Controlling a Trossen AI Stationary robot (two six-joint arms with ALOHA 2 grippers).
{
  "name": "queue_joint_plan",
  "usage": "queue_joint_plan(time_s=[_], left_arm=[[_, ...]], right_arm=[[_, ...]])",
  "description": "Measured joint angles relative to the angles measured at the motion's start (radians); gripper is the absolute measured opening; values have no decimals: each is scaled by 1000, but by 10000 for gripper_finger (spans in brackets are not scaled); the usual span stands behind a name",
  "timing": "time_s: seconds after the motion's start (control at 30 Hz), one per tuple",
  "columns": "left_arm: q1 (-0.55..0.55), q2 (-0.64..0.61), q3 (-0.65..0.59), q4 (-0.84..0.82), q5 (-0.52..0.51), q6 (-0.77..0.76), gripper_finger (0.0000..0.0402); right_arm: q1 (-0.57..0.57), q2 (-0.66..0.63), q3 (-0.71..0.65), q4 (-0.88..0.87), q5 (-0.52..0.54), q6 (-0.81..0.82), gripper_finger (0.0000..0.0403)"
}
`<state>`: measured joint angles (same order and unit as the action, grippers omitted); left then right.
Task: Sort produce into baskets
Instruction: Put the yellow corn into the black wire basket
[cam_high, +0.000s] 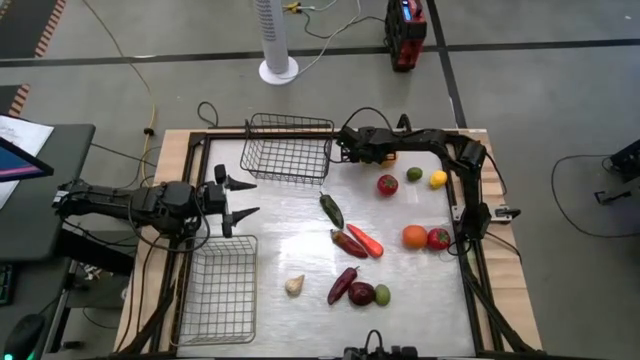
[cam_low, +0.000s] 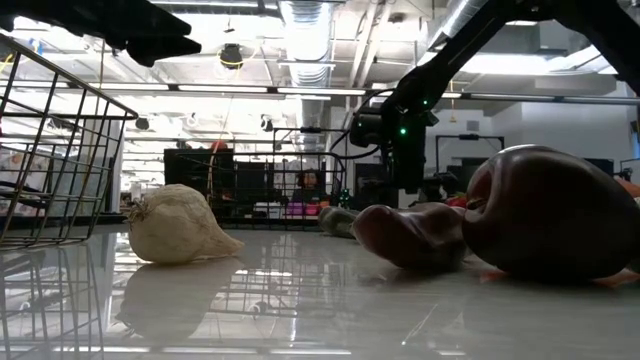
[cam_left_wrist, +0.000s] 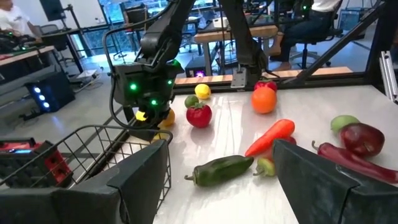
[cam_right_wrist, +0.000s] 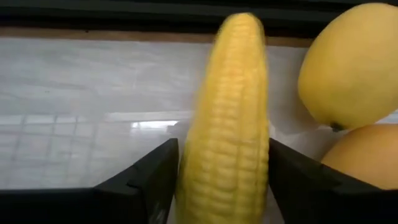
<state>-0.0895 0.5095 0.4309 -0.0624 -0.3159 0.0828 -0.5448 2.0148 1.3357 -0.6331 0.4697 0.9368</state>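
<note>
Right gripper (cam_right_wrist: 217, 180): fingers close against both sides of a corn cob (cam_right_wrist: 227, 118), pinching it, at the far side of the table (cam_high: 290, 250), just right of the far basket (cam_high: 287, 148).
Beside the corn: a yellow lemon (cam_right_wrist: 351, 65) and an orange fruit (cam_right_wrist: 367, 158) lie right next to it, touching each other.
Left gripper (cam_high: 243, 199): fingers spread, nothing between them, hovering at the table's left edge between the two baskets.
Near basket (cam_high: 217, 290): sits at the left near corner, no produce visible inside.
Far right produce: a red tomato (cam_high: 387, 184), a green lime (cam_high: 414, 174) and a small lemon (cam_high: 438, 179).
Right edge: an orange (cam_high: 415, 236) touching a second tomato (cam_high: 438, 238).
Centre: a green pepper (cam_high: 331, 210), with a carrot (cam_high: 365, 240) and a dark red chilli (cam_high: 348, 243) side by side just nearer.
Near side: garlic (cam_high: 294, 285), another dark chilli (cam_high: 341, 284), a purple eggplant (cam_high: 361, 293) and a second lime (cam_high: 381, 294) close together.
</note>
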Motion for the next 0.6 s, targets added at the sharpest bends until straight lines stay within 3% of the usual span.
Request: queue_joint_plan(time_s=[0.23,0.47,0.6], left_arm=[[0,0,0,-14,-1,-16,279],[0,0,0,-18,-3,-18,279],[0,0,0,-17,-7,-23,279]], right_arm=[[18,-10,10,-35,-80,-71,197],[59,-87,106,-213,-83,-153,222],[89,-157,158,-278,-54,-183,217]])
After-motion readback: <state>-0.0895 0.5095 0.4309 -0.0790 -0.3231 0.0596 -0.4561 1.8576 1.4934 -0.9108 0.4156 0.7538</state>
